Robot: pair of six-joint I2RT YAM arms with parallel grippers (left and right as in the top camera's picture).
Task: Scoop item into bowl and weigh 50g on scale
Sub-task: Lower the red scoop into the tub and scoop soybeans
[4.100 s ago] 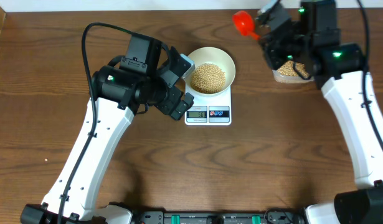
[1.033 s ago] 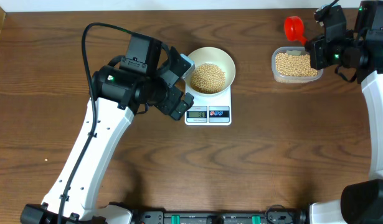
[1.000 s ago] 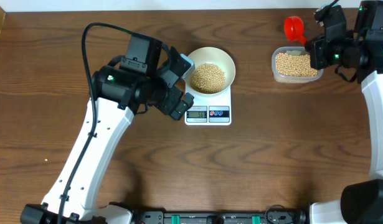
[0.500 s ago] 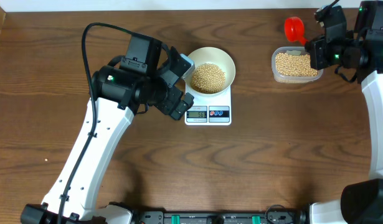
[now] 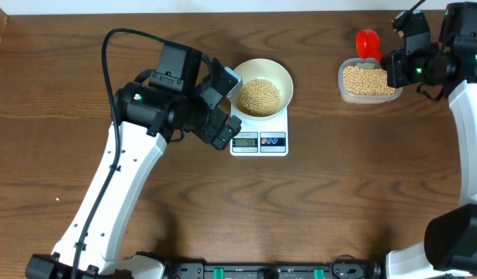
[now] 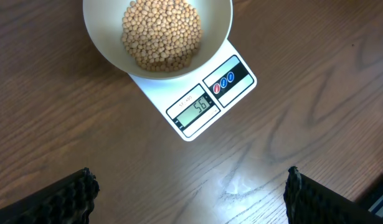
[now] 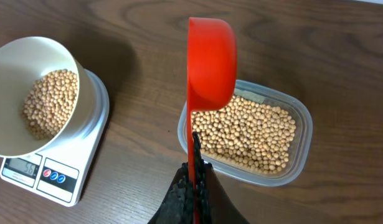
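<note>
The scoop (image 5: 368, 43) has swung away from the bowl side and now hangs over the far rim of the tub (image 5: 343, 84), a little nearer it than half a second ago. Nothing else has shifted.

The beans (image 5: 258, 96) are small, round, smooth and tan-yellow. One heap fills the middle of the bowl (image 5: 278, 74), a plain white round dish with a glossy inner wall showing all round the heap. The bowl sits on the scale (image 5: 259, 142), a flat white rectangle with rounded corners. It covers the far part and leaves the front strip bare. On that strip the grey display (image 6: 196, 107) reads 56, beside three small round buttons (image 6: 225, 82).

The left gripper (image 5: 226, 105) hovers just left of bowl and scale, its jaws spread wide and holding nothing. In the wrist view its dark, ribbed fingertips (image 6: 76, 198) only reach into the lower corners, so nothing blocks the bowl.

The table (image 5: 339, 194) is dark brown wood grain with a slight sheen.

Well to the right stands the tub, clear plastic, rectangular with rounded corners, and holding a level layer of beans. The right gripper (image 7: 194, 186) is pressed together on the scoop's thin flat handle. The scoop is red plastic with a round cup, turned edge-on. I cannot tell whether the cup holds anything.
</note>
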